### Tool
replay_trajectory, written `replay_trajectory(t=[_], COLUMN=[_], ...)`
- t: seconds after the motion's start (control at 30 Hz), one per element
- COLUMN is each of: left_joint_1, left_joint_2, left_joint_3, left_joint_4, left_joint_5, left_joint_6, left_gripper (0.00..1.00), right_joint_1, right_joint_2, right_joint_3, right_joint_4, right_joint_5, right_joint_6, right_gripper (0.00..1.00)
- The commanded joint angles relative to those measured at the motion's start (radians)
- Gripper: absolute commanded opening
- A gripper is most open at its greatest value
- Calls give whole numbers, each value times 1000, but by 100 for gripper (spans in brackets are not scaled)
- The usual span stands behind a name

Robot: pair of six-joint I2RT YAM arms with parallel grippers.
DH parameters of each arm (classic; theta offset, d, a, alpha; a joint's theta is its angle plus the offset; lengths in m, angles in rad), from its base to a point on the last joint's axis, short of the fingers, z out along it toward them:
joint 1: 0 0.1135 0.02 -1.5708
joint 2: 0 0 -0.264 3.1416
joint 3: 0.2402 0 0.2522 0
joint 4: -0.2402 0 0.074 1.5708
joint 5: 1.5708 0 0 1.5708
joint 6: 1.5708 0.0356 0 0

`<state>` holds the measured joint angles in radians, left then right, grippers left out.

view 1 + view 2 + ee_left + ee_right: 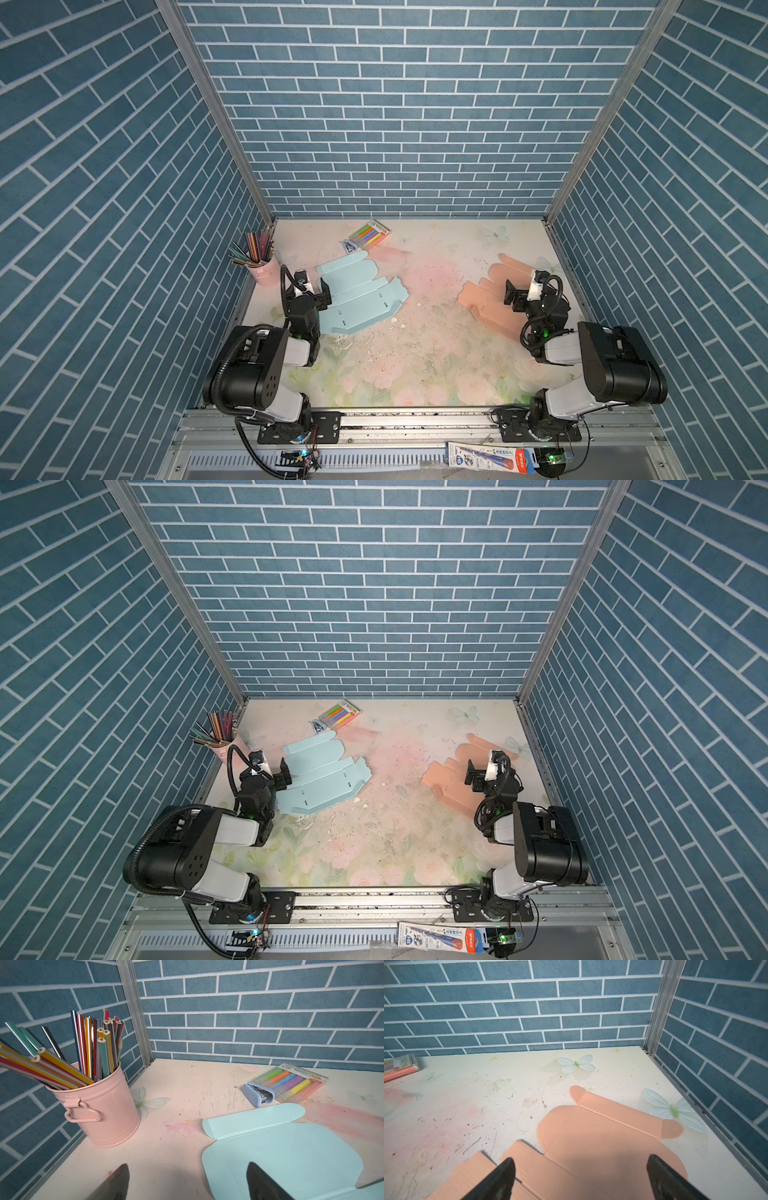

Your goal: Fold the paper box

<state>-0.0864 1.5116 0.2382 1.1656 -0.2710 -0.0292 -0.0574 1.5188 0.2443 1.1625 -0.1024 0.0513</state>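
Both box blanks are laid flat and unfolded on the table (415, 353): the light blue box blank (361, 293) at the left, the peach box blank (478, 297) at the right, well apart. The left gripper (313, 284) is poised astride the blue blank's edge and the right gripper (524, 286) above the peach one. Both jaws are spread wide and nothing is gripped.

A flat sheet is likely to be pushed along rather than lifted, since no raised edge is offered. The blue blank could be shoved toward the pink pencil bucket (262, 272). A crease could also be forced off its scored line.

Thin matte card is seen, die-cut with rounded tabs, pre-scored folds and small slots. The floral tabletop is scratched and scuffed.
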Motion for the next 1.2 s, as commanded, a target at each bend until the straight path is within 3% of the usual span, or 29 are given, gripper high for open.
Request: replay_trajectory(t=[0.0,0.17,0.33,0.43,0.63,0.87,1.17], left_joint_1=[0,1,-8,-32,-155,-293,-373], left_joint_2=[-4,-45,-241,-351,-451,-435,-324], left_joint_3=[6,4,23,70,218,371,408], left_joint_4=[25,3,-201,-363,-694,-1027,-1136], left_joint_5=[2,60,67,44,132,206,311], left_joint_6=[8,29,21,-23,-212,-420,-439], left_gripper=[89,88,88,88,88,88,88], right_joint_1=[-4,-1,50,105,197,282,435], right_joint_2=[11,-48,-154,-244,-346,-375,-347], right_joint_3=[11,2,13,71,293,371,405], right_joint_4=[23,-12,-124,-304,-779,-1006,-1124], right_joint_5=[-5,31,91,196,279,101,-57], right_joint_6=[-23,-11,-57,-50,161,223,301], right_gripper=[99,99,99,99,99,98,98])
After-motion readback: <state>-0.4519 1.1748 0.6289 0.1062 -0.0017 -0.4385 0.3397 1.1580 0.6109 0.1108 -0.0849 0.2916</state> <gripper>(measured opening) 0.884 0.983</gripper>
